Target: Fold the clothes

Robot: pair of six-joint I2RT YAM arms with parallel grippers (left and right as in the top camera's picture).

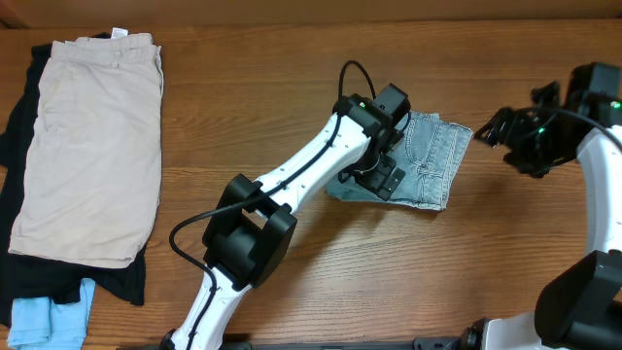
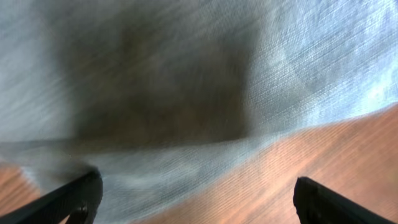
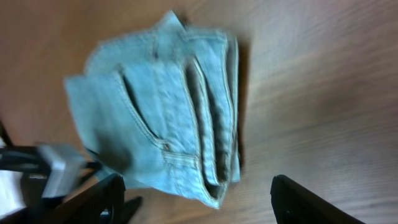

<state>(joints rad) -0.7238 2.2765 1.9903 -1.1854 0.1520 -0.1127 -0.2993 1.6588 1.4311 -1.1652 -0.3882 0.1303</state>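
Pale blue denim shorts (image 1: 434, 160) lie folded on the wooden table, right of centre. My left gripper (image 1: 387, 173) is open right over their left part; in the left wrist view the denim (image 2: 186, 74) fills the upper part of the frame, with bare wood showing between the spread fingers (image 2: 196, 199). My right gripper (image 1: 498, 131) is open and empty, hovering just right of the shorts. The right wrist view shows the folded shorts (image 3: 161, 106) with pocket seams, above the open fingers (image 3: 199, 199).
Beige shorts (image 1: 92, 146) lie on a black garment (image 1: 19, 224) at the far left. A small light-blue piece (image 1: 49, 319) sits at the front left corner. The table's back edge (image 1: 311, 15) runs along the top.
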